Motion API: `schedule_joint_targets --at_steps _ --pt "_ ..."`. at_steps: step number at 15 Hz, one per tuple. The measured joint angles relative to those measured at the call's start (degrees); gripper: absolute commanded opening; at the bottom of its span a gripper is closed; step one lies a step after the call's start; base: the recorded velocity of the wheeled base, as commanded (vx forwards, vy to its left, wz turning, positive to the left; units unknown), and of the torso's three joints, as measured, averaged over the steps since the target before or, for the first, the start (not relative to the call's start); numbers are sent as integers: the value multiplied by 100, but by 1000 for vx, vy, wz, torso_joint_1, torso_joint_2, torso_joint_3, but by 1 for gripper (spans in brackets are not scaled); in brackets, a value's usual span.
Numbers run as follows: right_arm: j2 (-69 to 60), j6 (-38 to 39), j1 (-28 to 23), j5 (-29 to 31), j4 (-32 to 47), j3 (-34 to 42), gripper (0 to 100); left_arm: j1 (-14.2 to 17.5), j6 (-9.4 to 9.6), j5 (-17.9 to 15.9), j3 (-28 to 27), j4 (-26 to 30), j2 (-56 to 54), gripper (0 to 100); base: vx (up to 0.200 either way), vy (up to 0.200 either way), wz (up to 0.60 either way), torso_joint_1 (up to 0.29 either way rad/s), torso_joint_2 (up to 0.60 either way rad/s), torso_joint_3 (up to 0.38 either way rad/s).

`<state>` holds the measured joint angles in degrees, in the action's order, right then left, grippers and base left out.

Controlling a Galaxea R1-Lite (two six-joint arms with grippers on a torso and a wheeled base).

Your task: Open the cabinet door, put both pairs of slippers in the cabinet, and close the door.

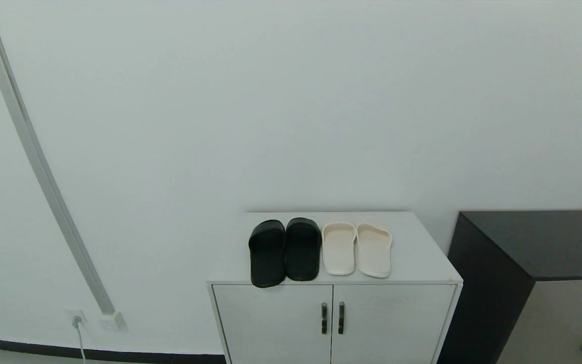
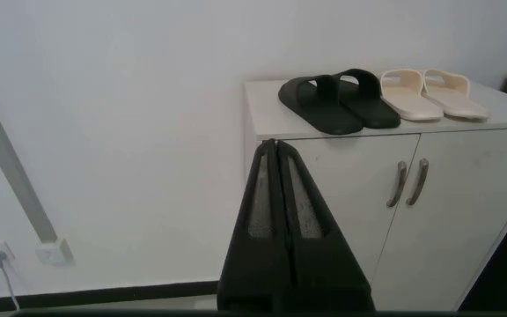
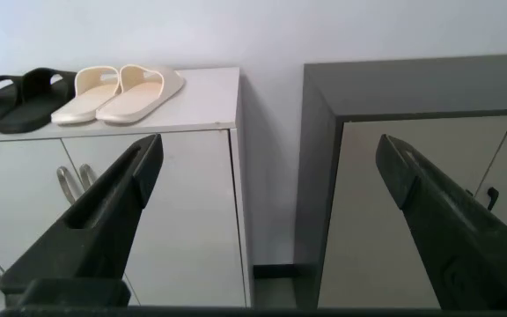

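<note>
Judging from how things lie, nothing of the task is done yet. The cabinet [image 1: 422,263] stands against the wall [image 1: 291,101] with its left door [image 1: 271,323] and right door [image 1: 392,323] both shut. The left handle [image 1: 324,318] and right handle [image 1: 341,317] sit side by side at the middle seam, and nothing touches them.

Both pairs of slippers rest on the cabinet's top, toes toward the wall. The black pair [image 1: 284,251] is on the left, and the heel of its left slipper juts a little over the near edge. The cream pair [image 1: 356,249] lies just beside it on the right, a bit farther back. Within each pair the slippers touch or nearly touch. A dark cabinet [image 1: 538,242] stands close on the right and has no part in the job.

The left gripper [image 2: 277,145] is clenched on nothing, its fingers pressed together, and it hangs near and to the left of the cabinet front, well apart from the handles. The right gripper [image 3: 268,145] is spread wide and empty. It is on the near right, facing the gap between the two cabinets.

All the steps are left: pulling a door open, carrying in the black pair, carrying in the cream pair, and shutting the door. Opening comes first, and the spread right gripper looks the readier of the two for a handle, since the left would have to open before it could grasp one. Which door is meant I cannot tell.
</note>
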<state>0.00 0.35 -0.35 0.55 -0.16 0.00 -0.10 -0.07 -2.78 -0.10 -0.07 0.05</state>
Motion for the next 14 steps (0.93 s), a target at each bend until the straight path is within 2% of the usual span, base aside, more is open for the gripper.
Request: schedule_joint_targets --at_steps 8,10,12,14 --pt "96 -139 -27 54 -57 -27 100 0 0 -1 0 0 0 0 0 0 0 0 0 0" --pt "201 62 11 40 -35 -206 100 0 7 -1 0 2 0 0 0 0 0 0 0 0" --pt "650 183 176 -6 76 -625 100 0 7 -1 0 0 0 0 0 0 0 0 0 0" --pt "1625 199 394 -68 -222 -851 100 0 5 2 0 0 0 0 0 0 0 0 0 0"
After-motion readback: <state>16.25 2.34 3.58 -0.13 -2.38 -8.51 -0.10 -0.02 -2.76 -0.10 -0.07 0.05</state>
